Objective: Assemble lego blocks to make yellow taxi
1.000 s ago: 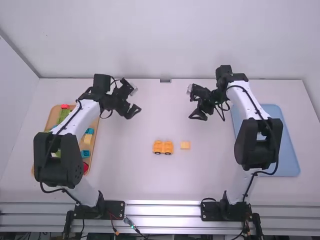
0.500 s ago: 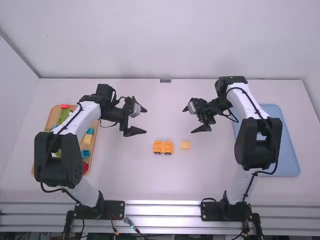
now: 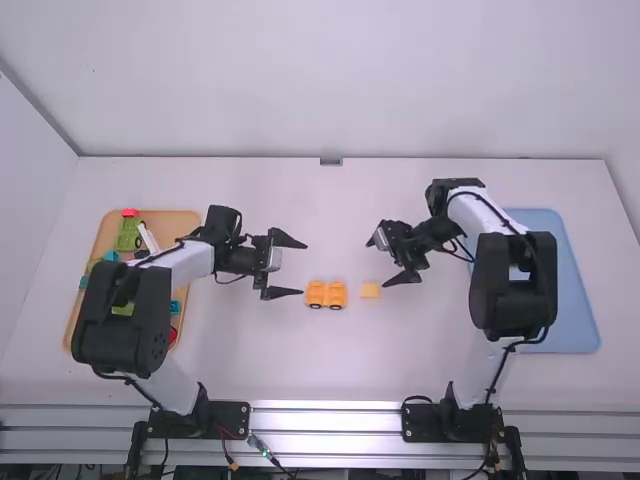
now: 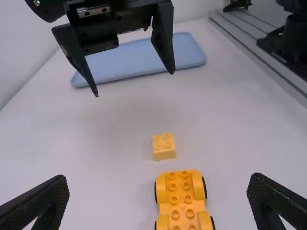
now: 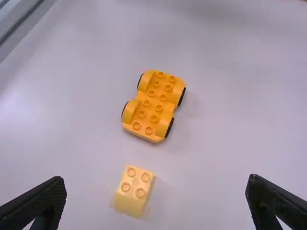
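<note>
My left gripper [image 3: 304, 268] is open just left of the orange-yellow wheeled chassis [image 3: 326, 295] in the high view. My right gripper [image 3: 377, 262] hangs open beyond the small yellow block [image 3: 371, 290], which lies a short gap right of the chassis. In the left wrist view the chassis [image 4: 184, 201] and the block [image 4: 164, 146] lie between the spread fingers of my left gripper [image 4: 158, 199]; the other arm's gripper is farther off. The right wrist view has the studded chassis [image 5: 153, 105] and block [image 5: 135, 190] ahead of my right gripper [image 5: 156, 196], with nothing held.
On the left, a wooden tray [image 3: 187, 222] of mixed coloured blocks is partly under the left arm. A blue tray [image 3: 575, 300] lies on the right, partly behind the right arm. The chassis and small block lie on the white table [image 3: 300, 370] between the two arms.
Both grippers have come toward the camera, closer to the chassis and block; the left one has also shifted right. The block and chassis have not moved.
</note>
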Robot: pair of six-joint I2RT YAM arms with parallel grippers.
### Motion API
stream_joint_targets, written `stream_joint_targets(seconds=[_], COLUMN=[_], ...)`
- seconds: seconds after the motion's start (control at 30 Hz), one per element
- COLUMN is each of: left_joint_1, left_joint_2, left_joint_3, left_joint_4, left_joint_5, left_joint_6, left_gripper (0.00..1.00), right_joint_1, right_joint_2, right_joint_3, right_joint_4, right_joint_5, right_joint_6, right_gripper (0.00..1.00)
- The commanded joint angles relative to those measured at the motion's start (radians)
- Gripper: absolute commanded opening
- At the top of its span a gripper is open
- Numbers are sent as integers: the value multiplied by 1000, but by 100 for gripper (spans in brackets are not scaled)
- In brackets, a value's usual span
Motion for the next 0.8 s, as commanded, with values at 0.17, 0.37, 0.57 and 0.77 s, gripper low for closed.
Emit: stream_joint_targets(seconds=[0.17, 0.37, 0.57, 0.77], left_joint_1=[-17, -47, -53, -54], left_joint_2=[2, 2, 2, 38], left_joint_3=[-82, -122, -130, -130], left_joint_4=[237, 264, 263, 314], left_joint_5=[-108, -122, -124, -124], left_joint_6=[-313, -268, -263, -285], left_gripper=[99, 99, 99, 99], right_joint_1=[-32, -26, -6, -21], right_joint_2=[-26, -26, -26, -26], right_joint_3=[-152, -301, -416, -524], right_joint_4=[247, 417, 621, 908], right_joint_5=[-91, -102, -101, -102], right_joint_6=[298, 288, 376, 615], right_gripper=[99, 99, 99, 99])
